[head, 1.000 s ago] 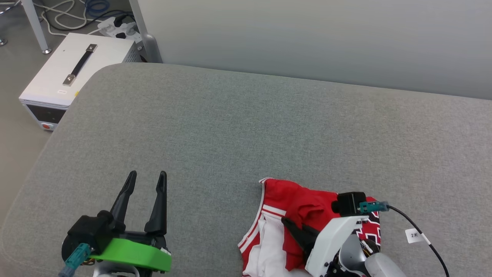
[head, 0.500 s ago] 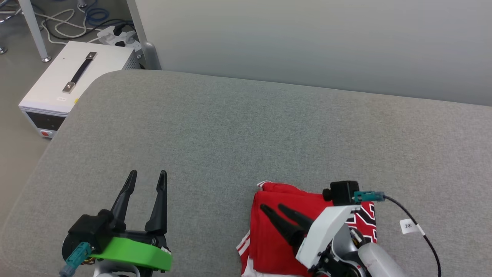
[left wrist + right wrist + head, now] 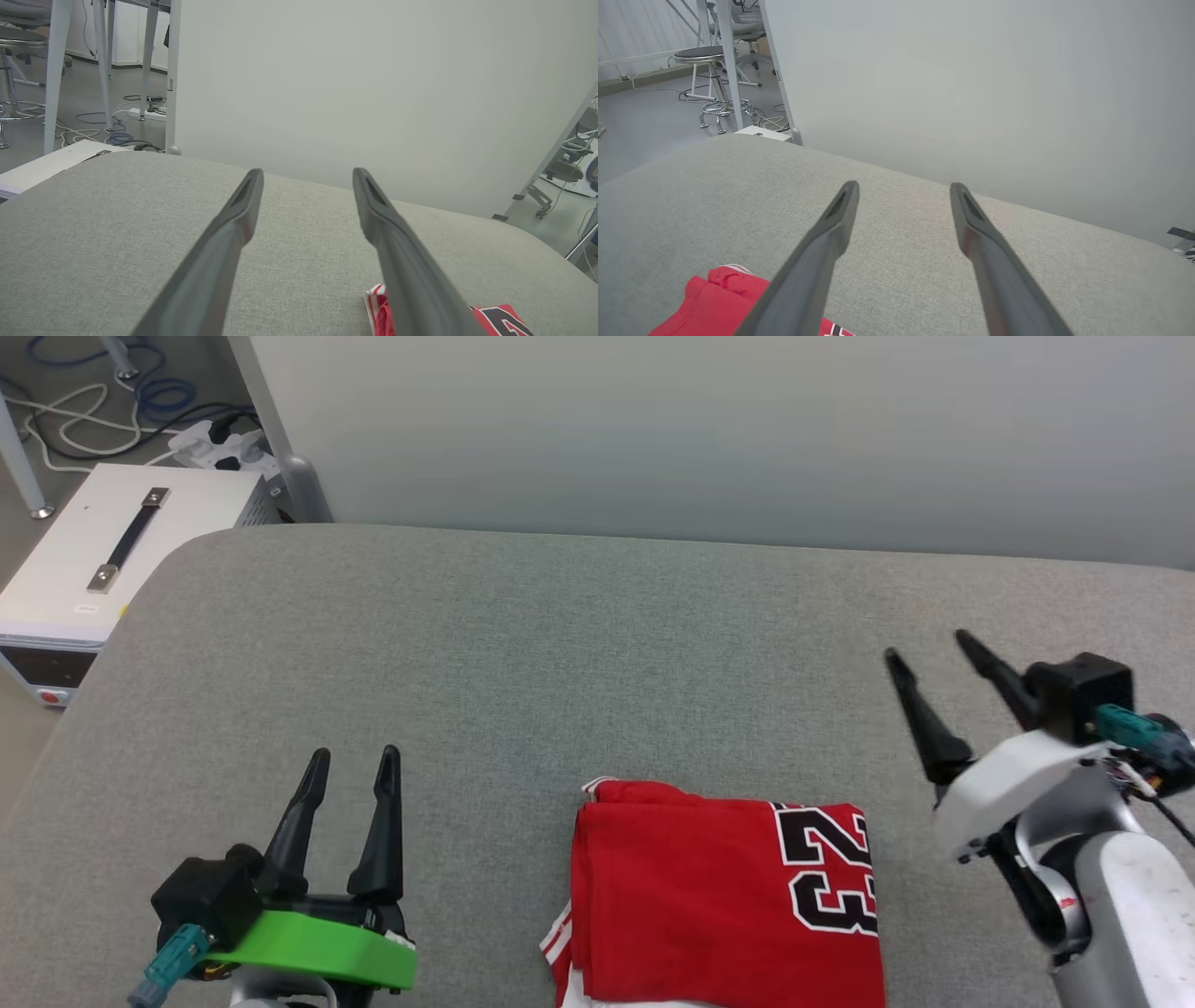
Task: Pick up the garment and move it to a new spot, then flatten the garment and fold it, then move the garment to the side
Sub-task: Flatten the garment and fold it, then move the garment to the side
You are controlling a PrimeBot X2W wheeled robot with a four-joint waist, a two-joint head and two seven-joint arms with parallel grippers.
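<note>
- In the head view the garment (image 3: 724,896) is seen folded into a flat red rectangle on the grey padded surface (image 3: 560,644). It lies near the close edge, a little right of centre, and its lower end is cut off by the picture's border.
- A black, white-outlined "23" print (image 3: 831,882) is laid face up along the garment's right side. Red-white striped trim (image 3: 557,947) is exposed at its lower left corner.
- The left gripper (image 3: 355,753) is seen at the lower left, well apart from the garment, with its fingers spread and nothing between them.
- The right gripper (image 3: 926,646) is seen to the right of the garment and beyond it, clear of the cloth, with its fingers likewise spread and empty.
- A white box (image 3: 103,560) with a black handle and a power strip (image 3: 215,443) are seen on the floor past the surface's left corner.
- In the left wrist view the parted fingers are seen over bare grey fabric. A corner of the garment (image 3: 486,313), with trim and part of the print, is glimpsed beside the right-hand finger. An office chair (image 3: 560,172) is visible past the pale partition (image 3: 373,93).
- In the right wrist view a rumpled red edge of the garment (image 3: 714,298) is seen at the lower left, partly covered by one finger. A stool (image 3: 712,53) is seen on the floor behind.
</note>
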